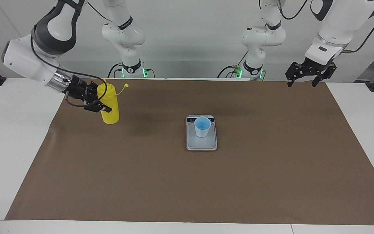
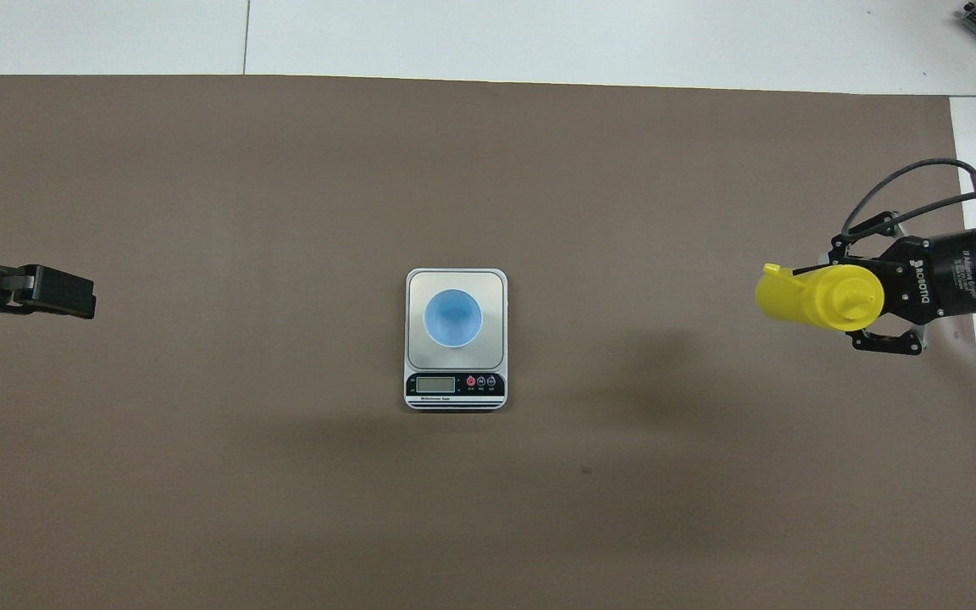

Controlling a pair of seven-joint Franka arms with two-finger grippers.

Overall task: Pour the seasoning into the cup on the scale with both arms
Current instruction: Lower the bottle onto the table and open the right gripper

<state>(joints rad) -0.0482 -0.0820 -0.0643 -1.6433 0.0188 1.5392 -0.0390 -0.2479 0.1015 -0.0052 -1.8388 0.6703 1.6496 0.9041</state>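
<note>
The yellow seasoning bottle [image 1: 111, 109] is held upright above the brown mat at the right arm's end of the table, its small cap [image 1: 126, 85] hanging off on its tether. It also shows in the overhead view [image 2: 793, 296]. My right gripper [image 1: 104, 97] slants downward, its fingers closed on either side of the bottle's upper body [image 2: 848, 296]. The light blue cup [image 1: 202, 126] stands on the silver scale [image 1: 201, 145] mid-table; the cup [image 2: 452, 318] and the scale [image 2: 454, 385] also show from overhead. My left gripper [image 1: 307, 79] is open and waits in the air over the mat's edge at the left arm's end.
The brown mat [image 1: 187, 182] covers most of the white table [image 1: 8, 146]. The scale's display strip [image 2: 454, 384] faces the robots. Nothing else lies on the mat.
</note>
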